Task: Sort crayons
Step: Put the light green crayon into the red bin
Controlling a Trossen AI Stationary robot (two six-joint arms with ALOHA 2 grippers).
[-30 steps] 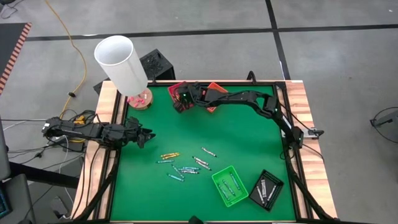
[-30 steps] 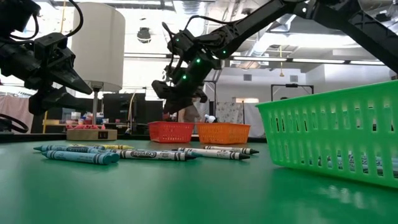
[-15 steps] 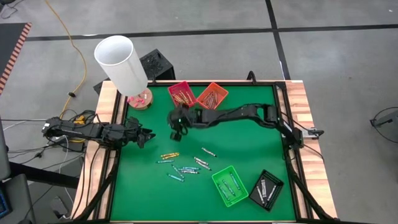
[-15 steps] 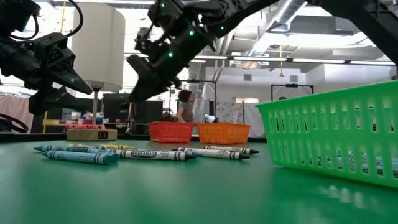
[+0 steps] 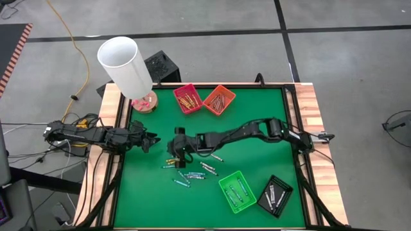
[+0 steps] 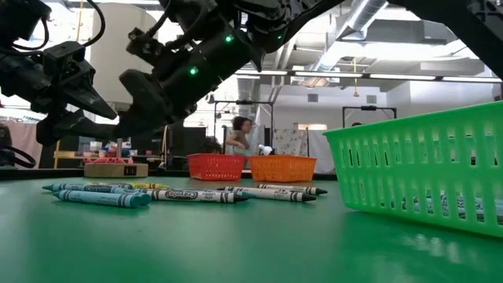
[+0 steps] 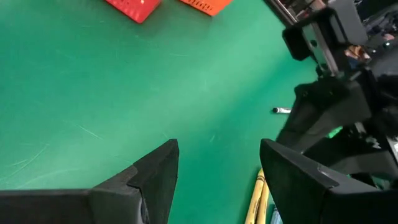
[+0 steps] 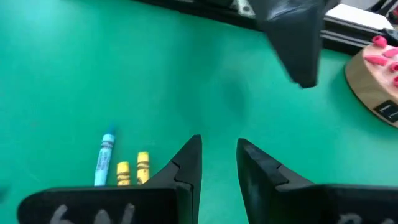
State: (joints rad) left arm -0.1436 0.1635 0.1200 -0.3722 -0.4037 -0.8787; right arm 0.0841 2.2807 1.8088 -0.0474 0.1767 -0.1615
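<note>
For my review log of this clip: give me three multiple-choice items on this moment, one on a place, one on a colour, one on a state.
1. Where is the right gripper?
A. over the red tray
B. above the loose crayons at mid-table
C. over the black tray

2. What colour is the tray beside the black tray?
A. green
B. blue
C. yellow

3. What does the right gripper hold?
A. a yellow crayon
B. a tray
C. nothing

Answers:
1 B, the high view shows it by the scattered crayons.
2 A, the high view shows green mesh.
3 C, the right wrist view shows an empty gap between its fingers.
</note>
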